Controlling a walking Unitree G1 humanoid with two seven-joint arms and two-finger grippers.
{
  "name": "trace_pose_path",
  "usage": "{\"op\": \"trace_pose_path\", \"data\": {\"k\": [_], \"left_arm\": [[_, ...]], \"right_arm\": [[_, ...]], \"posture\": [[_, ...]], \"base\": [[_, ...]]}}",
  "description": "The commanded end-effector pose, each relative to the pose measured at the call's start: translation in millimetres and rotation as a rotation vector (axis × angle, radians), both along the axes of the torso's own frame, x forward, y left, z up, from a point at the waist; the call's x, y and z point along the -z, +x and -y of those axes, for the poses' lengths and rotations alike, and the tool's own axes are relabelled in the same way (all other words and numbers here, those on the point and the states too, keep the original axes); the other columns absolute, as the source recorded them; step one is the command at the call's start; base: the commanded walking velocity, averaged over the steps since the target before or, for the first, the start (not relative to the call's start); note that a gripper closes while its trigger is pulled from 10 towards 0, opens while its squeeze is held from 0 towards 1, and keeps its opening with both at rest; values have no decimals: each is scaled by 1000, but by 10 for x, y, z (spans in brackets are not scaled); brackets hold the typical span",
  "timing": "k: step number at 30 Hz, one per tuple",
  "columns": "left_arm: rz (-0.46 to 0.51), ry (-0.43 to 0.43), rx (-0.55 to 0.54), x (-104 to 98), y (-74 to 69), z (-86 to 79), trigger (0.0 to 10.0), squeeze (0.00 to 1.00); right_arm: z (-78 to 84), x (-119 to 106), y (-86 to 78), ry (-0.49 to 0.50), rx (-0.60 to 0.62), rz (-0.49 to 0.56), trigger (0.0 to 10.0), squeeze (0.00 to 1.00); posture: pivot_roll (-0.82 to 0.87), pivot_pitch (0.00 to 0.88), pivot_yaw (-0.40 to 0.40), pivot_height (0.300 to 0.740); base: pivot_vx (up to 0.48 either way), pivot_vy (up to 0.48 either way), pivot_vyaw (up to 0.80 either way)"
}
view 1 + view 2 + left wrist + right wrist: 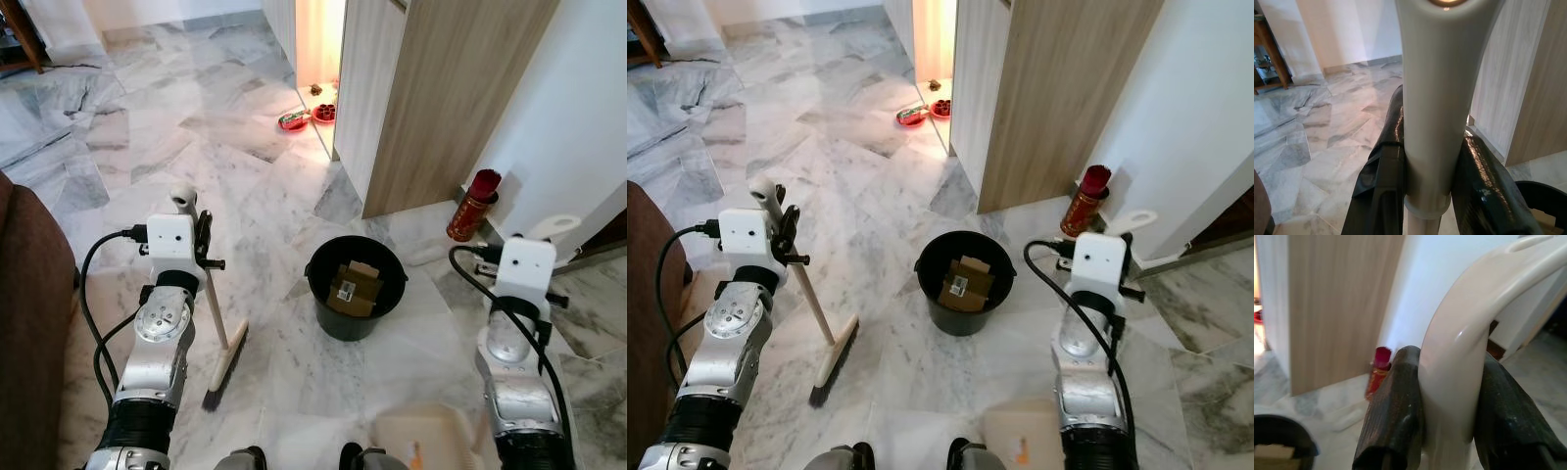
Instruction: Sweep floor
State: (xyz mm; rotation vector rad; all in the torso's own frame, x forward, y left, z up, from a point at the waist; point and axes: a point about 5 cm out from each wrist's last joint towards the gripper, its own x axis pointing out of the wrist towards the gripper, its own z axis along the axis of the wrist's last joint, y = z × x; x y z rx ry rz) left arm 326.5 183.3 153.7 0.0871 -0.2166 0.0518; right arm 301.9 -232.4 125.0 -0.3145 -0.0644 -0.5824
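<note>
My left gripper [1431,161] is shut on the cream handle of a broom [214,313]. The broom's head [226,369] rests on the marble floor to the left of a black bucket [321,284]. The bucket holds folded cardboard [355,287]. My right gripper [1449,406] is shut on the curved cream handle [555,226] of a dustpan. The dustpan's tray [423,437] sits low on the floor at the bottom of the head views, near my feet.
A wooden cabinet [441,98] stands behind the bucket, with a red canister [472,206] by the white wall beside it. Red bowls [294,120] lie on the floor by the lit doorway. A brown sofa [29,323] edges the left side.
</note>
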Motion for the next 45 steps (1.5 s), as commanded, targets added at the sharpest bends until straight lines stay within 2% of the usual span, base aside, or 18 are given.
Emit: {"op": "trace_pose_path", "data": {"k": [1,6,10,18,26,35,45], "left_arm": [[12,-13,-14,-2,-28,-36,10000,0],[-52,-27,-53,189,-92,-128,10000,0],[-89,-51,-106,305,-151,-232,10000,0],[-88,-47,-123,307,-181,-291,10000,0],[-87,-62,-112,322,-143,-219,10000,0],[-73,-82,-78,282,-54,-78,10000,0],[-61,-89,-67,279,-37,-31,10000,0]], "right_arm": [[50,-38,-10,-5,5,47,10000,0],[47,4,-18,146,-49,139,10000,0],[26,3,-13,137,-102,164,10000,0],[17,-8,38,128,-137,185,10000,0],[24,54,23,150,-145,193,10000,0],[-121,82,89,188,-234,197,10000,0],[-125,74,102,194,-257,209,10000,0]], "posture": [[42,160,-15,740],[46,160,-15,740],[50,156,-17,740],[58,158,-8,740],[60,157,-2,740],[44,155,8,740],[31,133,12,740]], "base": [[0,0,0],[0,0,0],[0,0,0],[0,0,0],[0,0,0],[0,0,0],[0,0,0]]}}
